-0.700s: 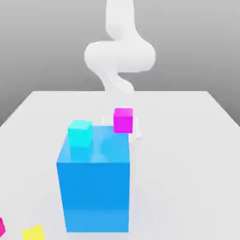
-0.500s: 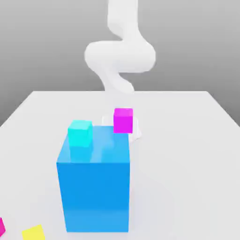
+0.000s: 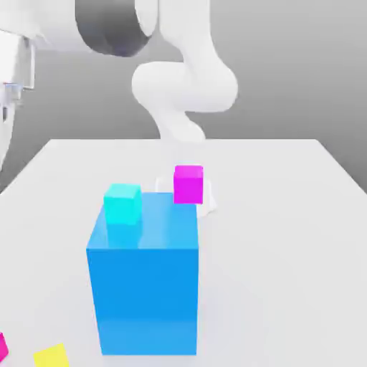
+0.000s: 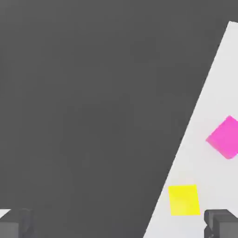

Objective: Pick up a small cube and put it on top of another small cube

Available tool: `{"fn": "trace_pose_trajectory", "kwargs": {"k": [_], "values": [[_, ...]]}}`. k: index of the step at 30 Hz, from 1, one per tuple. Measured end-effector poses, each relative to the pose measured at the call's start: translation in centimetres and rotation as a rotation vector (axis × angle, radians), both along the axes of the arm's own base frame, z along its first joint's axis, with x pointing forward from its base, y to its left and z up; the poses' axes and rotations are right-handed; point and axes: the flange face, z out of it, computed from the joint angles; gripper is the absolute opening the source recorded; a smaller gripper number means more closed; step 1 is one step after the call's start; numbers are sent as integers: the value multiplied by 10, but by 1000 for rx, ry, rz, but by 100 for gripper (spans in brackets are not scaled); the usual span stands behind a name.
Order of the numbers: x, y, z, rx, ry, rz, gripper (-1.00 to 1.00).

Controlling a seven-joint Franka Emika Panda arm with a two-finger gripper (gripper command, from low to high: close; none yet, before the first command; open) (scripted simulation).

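A: Which step now?

B: Approach, I think. The tool (image 4: 119,223) is spread wide, nothing betw. its fingers. It hangs over the counter (image 3: 287,236) edge, near a pink cube (image 4: 226,137) and the yellow cube (image 4: 184,200).

A: And the other pink one?

B: In the exterior view, it (image 3: 188,183) sits on top of the blue cube (image 3: 143,287), at its back right corner. The cyan cube (image 3: 122,203) is on top of the blue one. The pink cube by the yellow one (image 3: 51,355) is at the near left corner (image 3: 2,347).

A: Next move?

B: Probably bring the tool above the near pink cube, line the fingers w/ its sides, go down, then close.
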Motion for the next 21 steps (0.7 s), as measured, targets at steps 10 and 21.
{"fn": "trace_pose_trajectory", "kwargs": {"k": [10,21], "values": [[-31,-86,-179,149,183,-542,0],[-37,-94,-262,159,200,-601,-100]]}}
